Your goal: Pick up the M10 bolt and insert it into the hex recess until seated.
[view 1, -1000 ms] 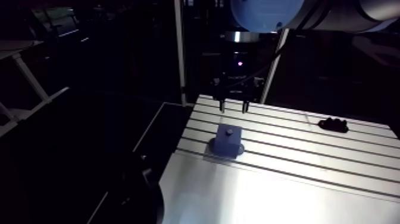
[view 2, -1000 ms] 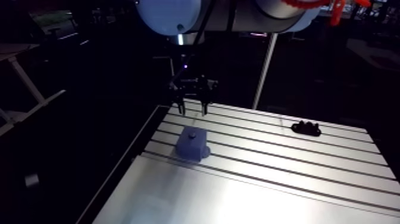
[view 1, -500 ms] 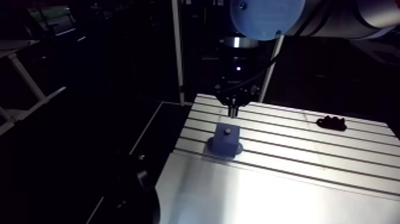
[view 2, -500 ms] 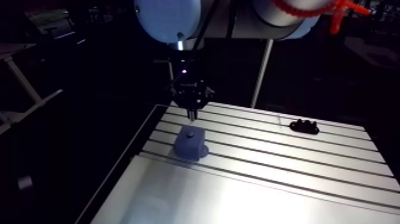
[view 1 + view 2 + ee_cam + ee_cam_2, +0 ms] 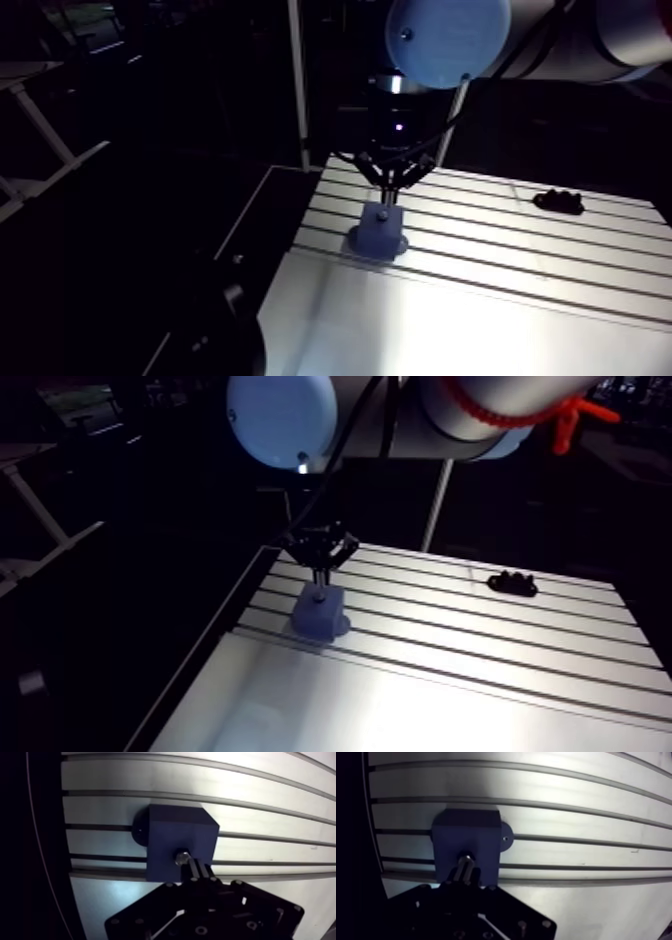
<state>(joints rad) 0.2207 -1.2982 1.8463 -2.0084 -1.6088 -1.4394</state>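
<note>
- While its fingers stood apart above the blue block (image 5: 170, 832) earlier, the gripper (image 5: 192, 869) now has them drawn together and lowered to the block's top.
- We see the M10 bolt (image 5: 182, 857) upright in the block's top face, at the fingertips and seemingly touching them.
- The block sits near the table (image 5: 260, 812) edge; open slotted surface lies beyond, with a small black part (image 5: 558, 200) well apart.

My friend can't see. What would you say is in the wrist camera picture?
The robot's black two-finger gripper, fingers closed together, has its tips at a small silvery bolt on top of a dark blue block. The block sits on a slotted aluminium table.
</note>
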